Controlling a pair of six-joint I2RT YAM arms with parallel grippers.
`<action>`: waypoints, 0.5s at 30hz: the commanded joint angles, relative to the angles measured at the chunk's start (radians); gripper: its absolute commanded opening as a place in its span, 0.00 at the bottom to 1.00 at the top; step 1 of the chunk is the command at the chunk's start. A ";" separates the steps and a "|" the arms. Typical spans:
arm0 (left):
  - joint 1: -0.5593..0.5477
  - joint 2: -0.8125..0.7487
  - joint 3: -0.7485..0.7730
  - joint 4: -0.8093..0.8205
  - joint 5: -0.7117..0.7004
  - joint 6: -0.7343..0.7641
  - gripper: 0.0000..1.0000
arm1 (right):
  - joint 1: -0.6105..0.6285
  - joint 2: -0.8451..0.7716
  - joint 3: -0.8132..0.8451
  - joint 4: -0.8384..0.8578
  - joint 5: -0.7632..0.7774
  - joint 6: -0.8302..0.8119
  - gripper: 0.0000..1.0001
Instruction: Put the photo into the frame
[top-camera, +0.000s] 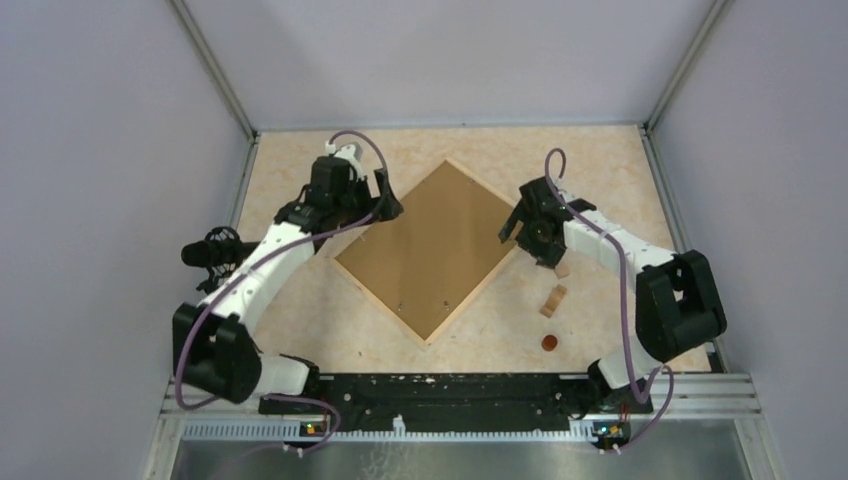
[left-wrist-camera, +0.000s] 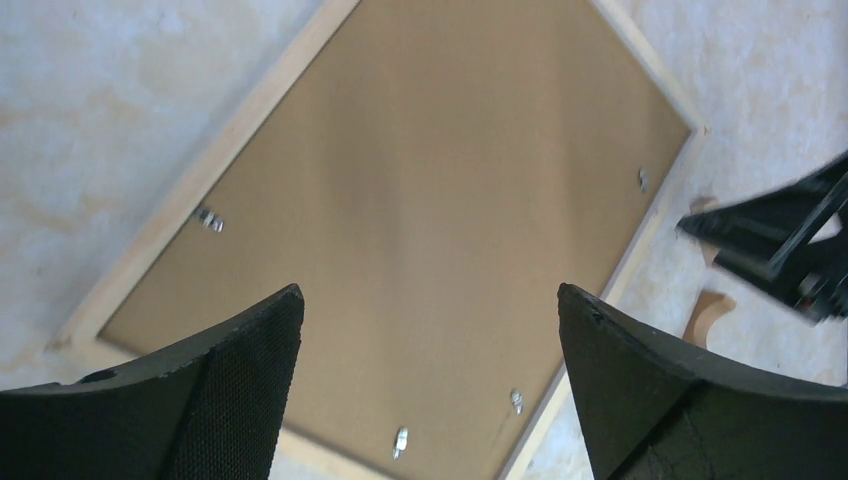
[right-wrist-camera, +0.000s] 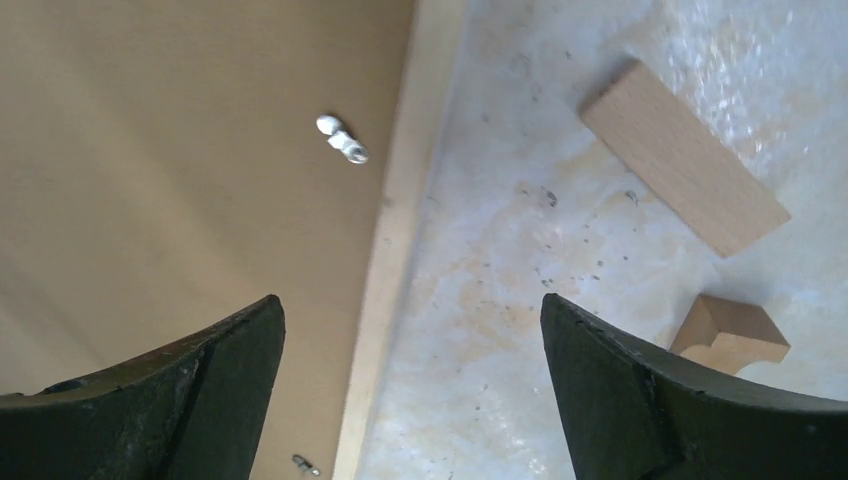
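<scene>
The photo (top-camera: 430, 245) lies face down, its plain brown board back up, inside the thin pale wooden frame (top-camera: 380, 303), set diamond-wise on the table. Small metal clips (left-wrist-camera: 209, 219) sit along the board's edges. My left gripper (top-camera: 388, 200) is open and empty above the frame's upper-left edge. In the left wrist view it (left-wrist-camera: 430, 300) hovers over the board (left-wrist-camera: 430, 180) and frame slat (left-wrist-camera: 200, 175). My right gripper (top-camera: 522, 240) is open and empty over the frame's right edge. In the right wrist view it (right-wrist-camera: 412, 305) straddles the slat (right-wrist-camera: 400, 200) beside the board (right-wrist-camera: 180, 180).
Two small wooden blocks (top-camera: 553, 300) (top-camera: 562, 268) and a small brown disc (top-camera: 549, 342) lie right of the frame. The blocks show in the right wrist view as a flat piece (right-wrist-camera: 683, 157) and a curved piece (right-wrist-camera: 730, 335). Grey walls enclose the table.
</scene>
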 joint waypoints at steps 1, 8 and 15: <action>0.003 0.210 0.193 -0.016 0.009 0.010 0.98 | 0.002 -0.005 -0.087 0.163 -0.018 0.155 0.94; 0.032 0.532 0.475 -0.206 -0.097 0.063 0.98 | 0.002 0.109 -0.116 0.229 -0.092 0.112 0.71; 0.152 0.652 0.498 -0.194 0.007 0.028 0.97 | 0.001 0.172 -0.129 0.228 -0.018 0.034 0.44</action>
